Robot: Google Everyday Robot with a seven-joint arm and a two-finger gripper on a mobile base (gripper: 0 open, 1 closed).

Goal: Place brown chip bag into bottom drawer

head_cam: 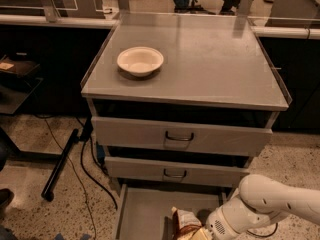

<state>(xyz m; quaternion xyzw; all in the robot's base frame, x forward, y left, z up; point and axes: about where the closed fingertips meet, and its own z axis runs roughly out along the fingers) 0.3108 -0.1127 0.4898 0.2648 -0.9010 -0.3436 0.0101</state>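
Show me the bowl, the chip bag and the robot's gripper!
bowl (140, 60): camera view, middle of its inside.
brown chip bag (184, 220): camera view, its crinkly upper part.
gripper (200, 233): camera view, at the bottom edge, tip beside the bag.

Cabinet surface (210, 64): grey sheet metal, smooth, soft sheen. Off-white bowl (140, 60): smooth, semi-gloss. Grey bottom drawer (145, 214): metal, matt. Crinkly brown chip bag (184, 223): glossy film. White hand (205, 233), frame bottom, just beside bag: smooth plastic, slight gloss. Speckled floor (30, 184): stone-like.
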